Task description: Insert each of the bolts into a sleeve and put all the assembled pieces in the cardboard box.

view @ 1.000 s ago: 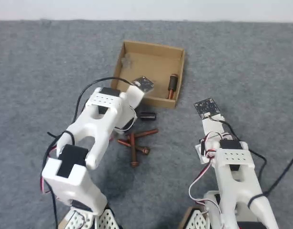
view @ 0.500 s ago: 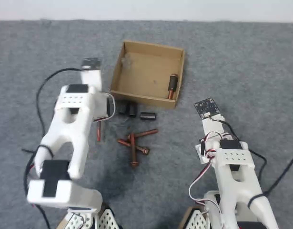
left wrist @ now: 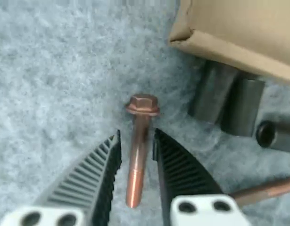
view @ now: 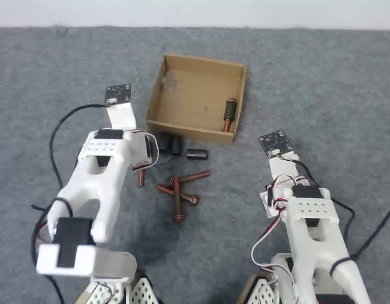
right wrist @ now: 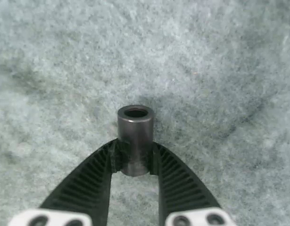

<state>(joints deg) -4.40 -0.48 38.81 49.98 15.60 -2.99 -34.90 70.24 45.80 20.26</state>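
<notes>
You have one piece (view: 229, 115) in the box (view: 188, 132). The left end effector (left wrist: 136, 136) is open around a bolt (left wrist: 142, 104), the right end effector (right wrist: 134, 146) grips a sleeve (right wrist: 135, 125). Three other loose bolts (view: 177, 197) and sleeves (view: 177, 145) wait beside the box.

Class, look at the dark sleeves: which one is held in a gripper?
The sleeve clamped in the right gripper, away from the cardboard box. The other three sleeves lie loose on the carpet beside that box.

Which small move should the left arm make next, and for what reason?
Probably close its fingers on the bolt. The left gripper has the bolt between its open fingers, and the right gripper holds an empty sleeve with its open end showing, so the two parts could then be joined.
</notes>
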